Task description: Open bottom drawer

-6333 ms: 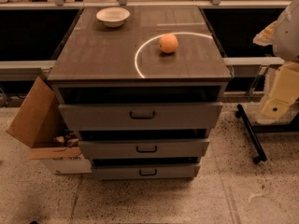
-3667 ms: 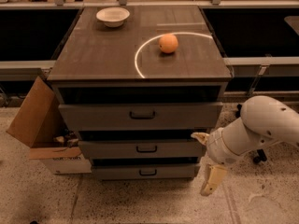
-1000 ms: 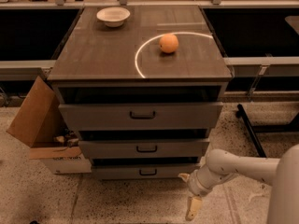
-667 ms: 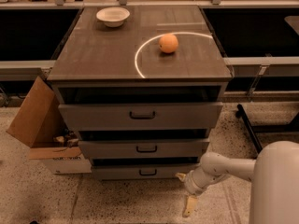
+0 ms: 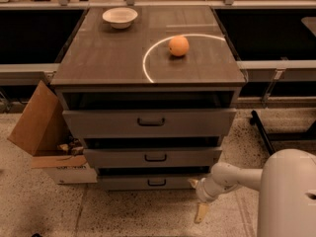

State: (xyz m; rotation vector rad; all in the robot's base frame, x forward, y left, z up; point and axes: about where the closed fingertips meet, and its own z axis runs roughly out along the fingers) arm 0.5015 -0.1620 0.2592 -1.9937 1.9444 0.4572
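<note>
Room: a dim work room, with long dark benches [image 5: 34, 33] running left and right along the far side.
Floor: a pale speckled stone floor [image 5: 123, 216], bare in the near part in front of the cabinet.
Cabinet: a big grey-brown cabinet with a flat wood-look top [image 5: 98, 58] stands in the middle, with three grey drawers down its near face.
Robot arm: a smooth white robot arm [image 5: 286, 196] fills the near right corner and reaches left, low to the floor.
Box: a brown cardboard box with an open flap [image 5: 37, 120] leans on the floor, just beside the cabinet's left side.
Top drawer: the tallest, widest grey drawer front [image 5: 98, 125].
Middle drawer: the mid-sized grey drawer front [image 5: 113, 158], under the top one.
Bottom drawer: the lowest, narrowest grey bottom drawer [image 5: 123, 182] sits just above the floor, tucked back under the middle one, with a small dark loop handle [image 5: 157, 182] in its middle.
Ring: a thin white ring of light [image 5: 146, 63] on the right half of the top.
Bowl: a small white round bowl [image 5: 120, 17] at the far left of the top.
Fruit: a round orange fruit [image 5: 178, 46] inside the ring.
Gripper: the tan two-finger gripper [image 5: 197, 197] is near the floor, by the bottom drawer's right end. Its fingers [image 5: 201, 213] are spread apart and hold nothing.
</note>
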